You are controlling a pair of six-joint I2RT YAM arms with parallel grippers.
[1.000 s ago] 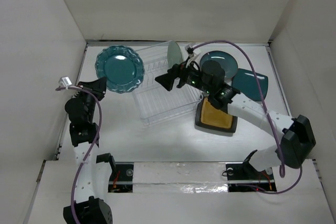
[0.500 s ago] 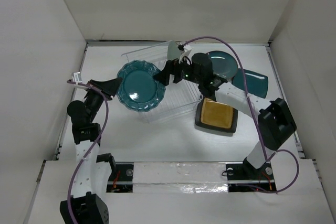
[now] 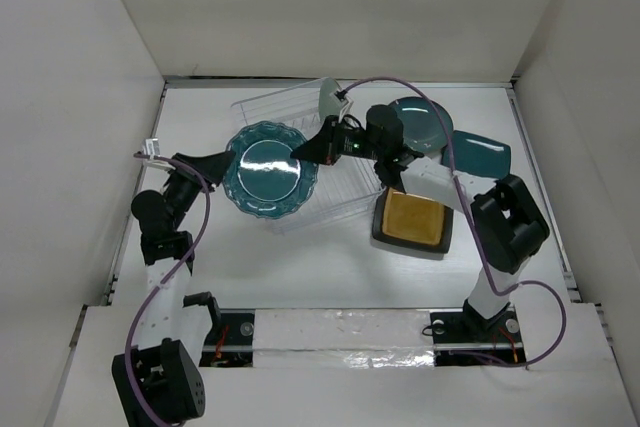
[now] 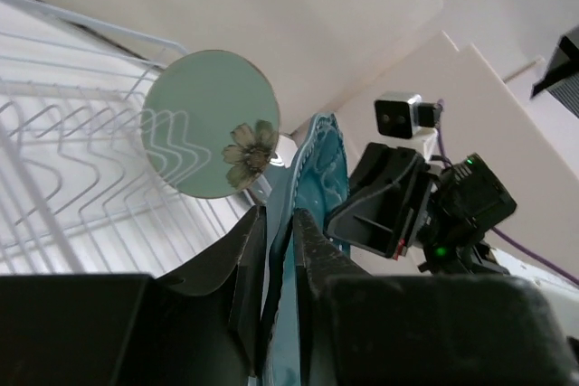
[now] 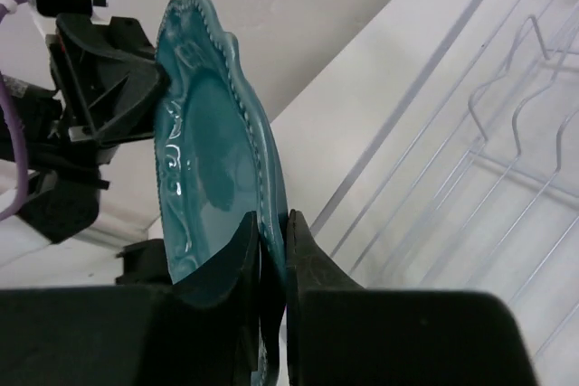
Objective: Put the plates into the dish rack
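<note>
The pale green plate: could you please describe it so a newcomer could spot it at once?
Find the clear dish rack on the far half of the table. At its far edge is the pale green plate, standing on edge. It alone is pale and bears a flower; its neighbours are teal or amber.

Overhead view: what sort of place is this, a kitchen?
Likely a robot test cell, not a kitchen: plain white walls box in a table, a left arm and right arm bolted to its edge, plus a dish rack.
</note>
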